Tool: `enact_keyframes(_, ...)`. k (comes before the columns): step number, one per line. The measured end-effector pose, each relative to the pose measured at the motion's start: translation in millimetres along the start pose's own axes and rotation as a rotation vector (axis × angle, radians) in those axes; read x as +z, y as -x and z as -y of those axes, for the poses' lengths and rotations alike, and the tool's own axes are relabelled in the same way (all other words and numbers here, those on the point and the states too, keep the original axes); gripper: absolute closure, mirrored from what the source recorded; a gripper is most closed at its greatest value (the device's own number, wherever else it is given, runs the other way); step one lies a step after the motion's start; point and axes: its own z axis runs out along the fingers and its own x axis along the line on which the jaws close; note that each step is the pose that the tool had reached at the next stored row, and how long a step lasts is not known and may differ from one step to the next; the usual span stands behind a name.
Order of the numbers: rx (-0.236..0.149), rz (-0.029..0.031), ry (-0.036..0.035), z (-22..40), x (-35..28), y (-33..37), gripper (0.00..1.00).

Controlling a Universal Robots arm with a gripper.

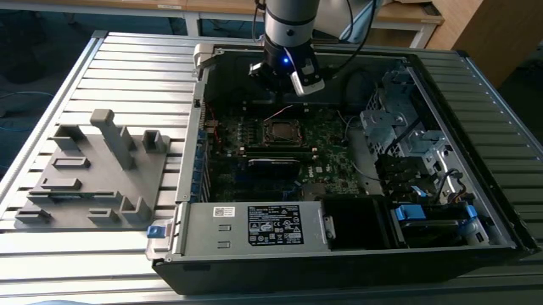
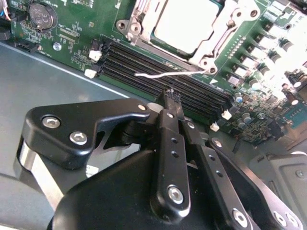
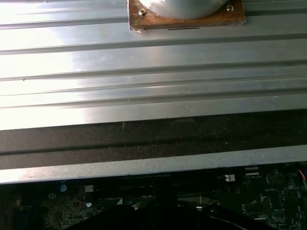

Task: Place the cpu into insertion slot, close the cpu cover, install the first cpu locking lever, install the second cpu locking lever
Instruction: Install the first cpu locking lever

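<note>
The cpu [image 2: 184,26] shows its dull silver top inside the insertion slot [image 1: 281,130] on the green board. The cpu cover [image 2: 218,45], a silvery frame, lies flat around it. A thin wire locking lever [image 2: 153,74] stretches out beside the socket, over the black memory slots [image 2: 139,60]. My gripper [image 2: 171,94] is shut with its black fingertips pressed together, just short of that lever and holding nothing I can see. In the exterior view the gripper [image 1: 281,98] hangs inside the open case, just behind the socket.
A labelled grey power supply box [image 1: 254,225] fills the case's front. Drive cages and cables [image 1: 407,136] crowd the exterior view's right. A grey fixture with upright blocks [image 1: 93,171] sits on the ribbed metal table [image 3: 144,72] at the exterior view's left. A coin battery [image 2: 42,17] sits near the slots.
</note>
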Motion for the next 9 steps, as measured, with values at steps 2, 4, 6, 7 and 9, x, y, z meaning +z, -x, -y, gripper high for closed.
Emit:
enact_keyframes(2, 0.000, -0.0001, -0.0001, 0.1, 0.2, 0.0, 0.90)
enact_keyframes(4, 0.000, -0.0001, -0.0001, 0.1, 0.2, 0.0, 0.90)
enact_keyframes(6, 0.000, 0.0000, 0.0000, 0.1, 0.3, 0.0, 0.90)
enact_keyframes(7, 0.000, 0.0000, 0.0003, 0.4, 0.3, 0.1, 0.90)
enact_keyframes(9, 0.000, 0.0001, 0.0002, 1.0, 0.2, 0.1, 0.90)
